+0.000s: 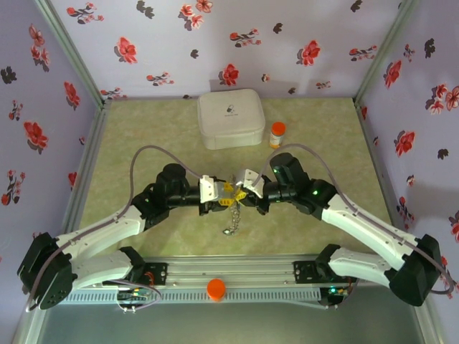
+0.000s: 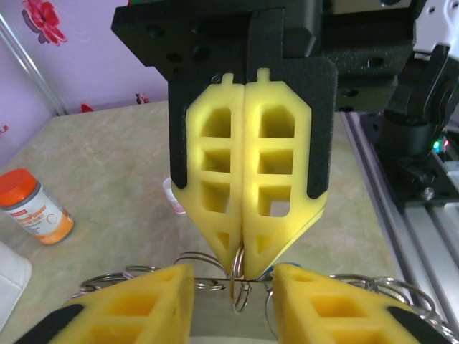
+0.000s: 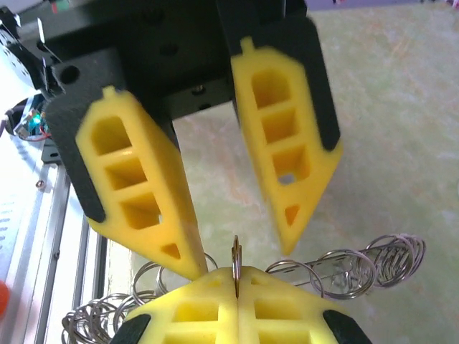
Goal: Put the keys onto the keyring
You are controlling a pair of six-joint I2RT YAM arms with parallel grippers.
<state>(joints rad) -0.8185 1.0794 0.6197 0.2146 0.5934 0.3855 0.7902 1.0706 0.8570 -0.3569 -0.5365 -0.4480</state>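
Right wrist shows the keyring (image 3: pixel 387 259) as chained thin grey loops.

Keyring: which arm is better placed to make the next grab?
Left, probably. The left gripper is open, straddling the keyring, while the right gripper is shut on it, holding it up.

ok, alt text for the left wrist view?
The right gripper, yellow fingers shut, reaches in from the top and pinches one ring of the chain-like keyring, between the parted fingers of the left gripper. An orange-capped pill bottle sits on the table at left.
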